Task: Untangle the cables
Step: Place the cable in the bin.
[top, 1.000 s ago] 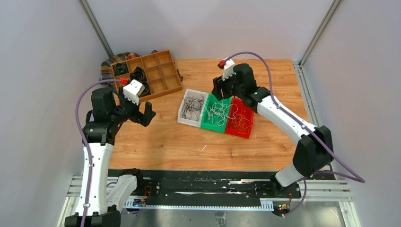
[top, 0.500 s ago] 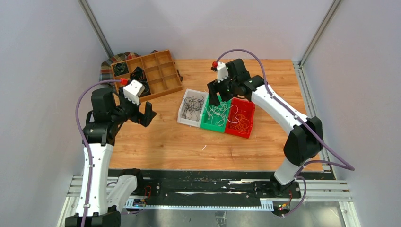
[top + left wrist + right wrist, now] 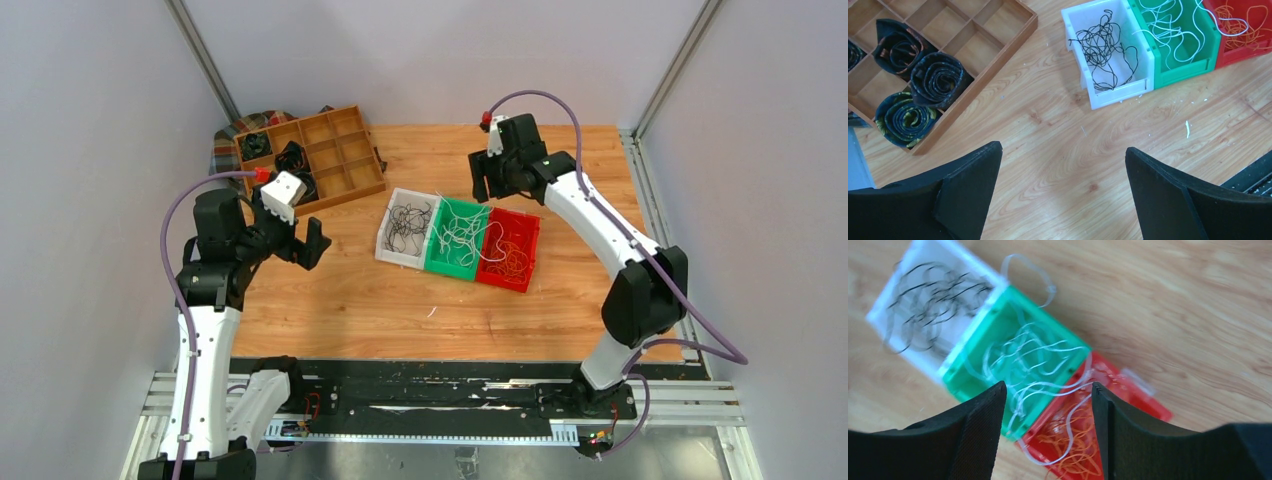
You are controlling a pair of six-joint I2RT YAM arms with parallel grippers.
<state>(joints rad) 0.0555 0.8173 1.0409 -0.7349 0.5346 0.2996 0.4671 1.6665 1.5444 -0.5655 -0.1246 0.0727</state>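
Three bins stand side by side mid-table. The white bin (image 3: 386, 240) holds black cables (image 3: 1103, 50). The green bin (image 3: 436, 262) holds white cables (image 3: 1173, 30). The red bin (image 3: 528, 270) holds orange cables (image 3: 1073, 450). One white cable strand (image 3: 1075, 385) trails over the green bin's edge into the red bin. My right gripper (image 3: 492, 188) is open and empty, raised behind the green and red bins (image 3: 1048, 385). My left gripper (image 3: 305, 243) is open and empty above bare wood left of the bins (image 3: 1063, 148).
A wooden divider tray (image 3: 355, 120) with thick black rolls (image 3: 940, 80) sits at the far left on a plaid cloth (image 3: 222, 148). A small white scrap (image 3: 1187, 129) lies on the wood in front of the bins. A black rail (image 3: 440, 395) runs along the near edge.
My right gripper has moved a little to the right, behind the bins. The left arm has not moved.
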